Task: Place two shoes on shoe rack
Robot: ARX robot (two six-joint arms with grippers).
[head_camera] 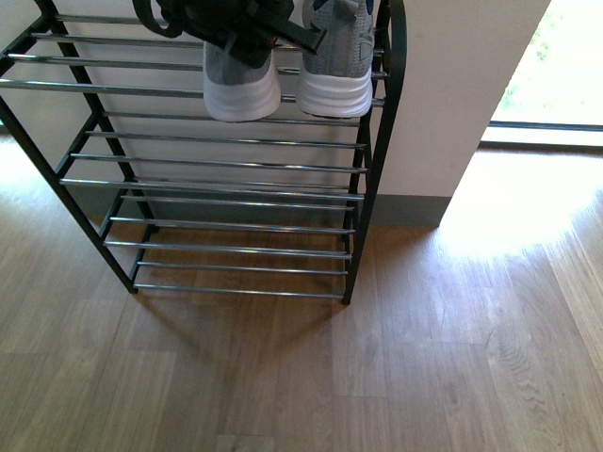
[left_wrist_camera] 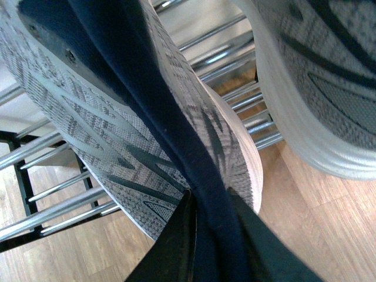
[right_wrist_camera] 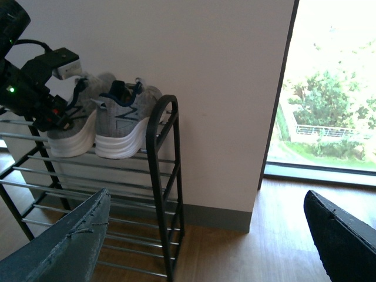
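The left claw is at the top tier of the shoe rack, an open rack with a thin black metal frame and shiny silver horizontal bars that stands against a white wall. The held sneaker, grey knit with a white sole and navy lining, has its sole on the top bars and its heel at the front edge. In the left wrist view the left claw is pinching the sneaker's navy collar, which runs between its black fingers. The second sneaker, of the same grey knit and white sole, sits just beside it on the same tier, next to the rack's curved end post. No slides show in any view.

The right claw hangs well apart from the rack with its fingers spread wide and nothing between them, over the wooden floor near a bright window.

The step in hand looks like the end of placing the second shoe, with both sneakers on the rack and only the release left. The next move calls for the left claw to let go of the collar and draw back toward the robot and upward. It must not catch the lining, or it could drag the sneaker off the front bars or nudge its neighbour.
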